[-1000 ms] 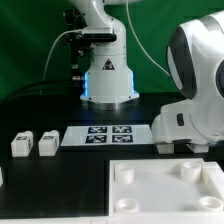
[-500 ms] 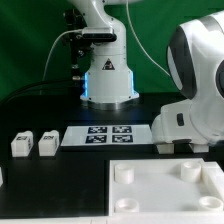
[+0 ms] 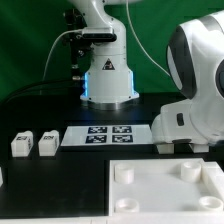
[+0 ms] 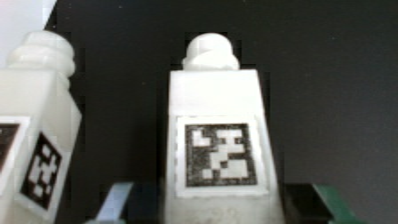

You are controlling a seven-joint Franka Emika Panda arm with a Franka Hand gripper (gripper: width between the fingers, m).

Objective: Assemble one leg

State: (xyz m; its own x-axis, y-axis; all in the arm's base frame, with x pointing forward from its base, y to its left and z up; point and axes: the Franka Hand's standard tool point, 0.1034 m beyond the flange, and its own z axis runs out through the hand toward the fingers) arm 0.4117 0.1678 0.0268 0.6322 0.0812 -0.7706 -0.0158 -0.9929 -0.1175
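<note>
Green backdrop behind a black surface [image 3: 70, 170].
- Small white plastic blocky leg [image 4: 222, 140] with a knob at one end and a black-and-white square code tag on its face. It shows between the claw's fingertips.
- Second like leg [image 4: 36, 150], just beside the first. The exterior view shows the pair at the claw, right of the marker board.
- Claw [image 4: 222, 205]: closed, fingers [image 4: 118, 200] pressing on the leg from both sides.
- Marker board [image 3: 105, 134]: mid-surface.
- Large flat white square panel [image 3: 165, 185]: front corner, exterior view's right.
</note>
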